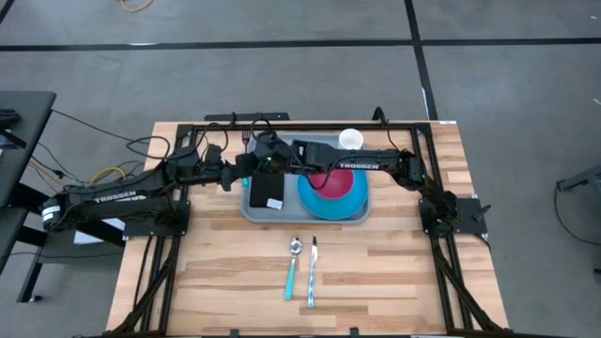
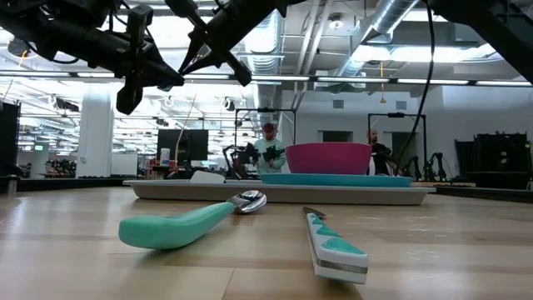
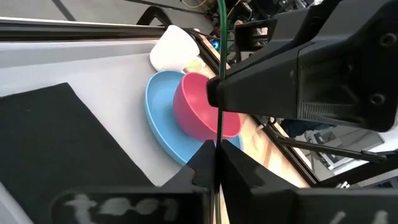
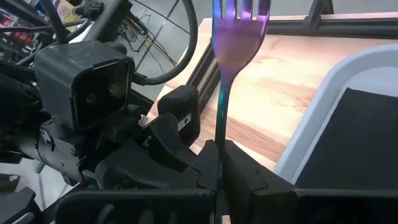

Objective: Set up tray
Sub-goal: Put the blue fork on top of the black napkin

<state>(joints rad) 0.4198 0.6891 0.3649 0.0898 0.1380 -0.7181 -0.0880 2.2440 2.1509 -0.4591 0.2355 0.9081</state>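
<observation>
The grey-blue tray (image 1: pixel 252 214) lies mid-table. It carries a black napkin (image 1: pixel 266 191), a blue plate (image 1: pixel 349 205) with a pink bowl (image 1: pixel 340 181) on it, and a white cup (image 1: pixel 350 139). Both grippers meet above the tray's far left corner, each shut on an iridescent purple fork (image 4: pixel 236 31). My left gripper (image 3: pixel 217 163) comes in from the left, my right gripper (image 4: pixel 217 163) from the right across the tray. A teal-handled spoon (image 1: pixel 292 269) and knife (image 1: pixel 313 274) lie flat on the wood nearer the near edge. My left gripper pinches the fork's handle (image 3: pixel 219 140) between its two fingers, on the flat faces, since the fork shows edge-on there. The fork is lifted clear of table and tray. My right gripper pinches the same handle (image 4: pixel 220 134) between its two fingers, across its narrow edges. The tines (image 4: pixel 239 9) stand out beyond the fingertips, over the wood beside the tray. My left gripper's fingers (image 4: pixel 177 155) close in right next to this hold.
A black metal frame (image 1: pixel 310 124) runs along the table's far edge and down both sides. Cables (image 1: pixel 113 174) trail off the left side. Bare wood lies left and right of the spoon and knife. People stand in the room beyond the table.
</observation>
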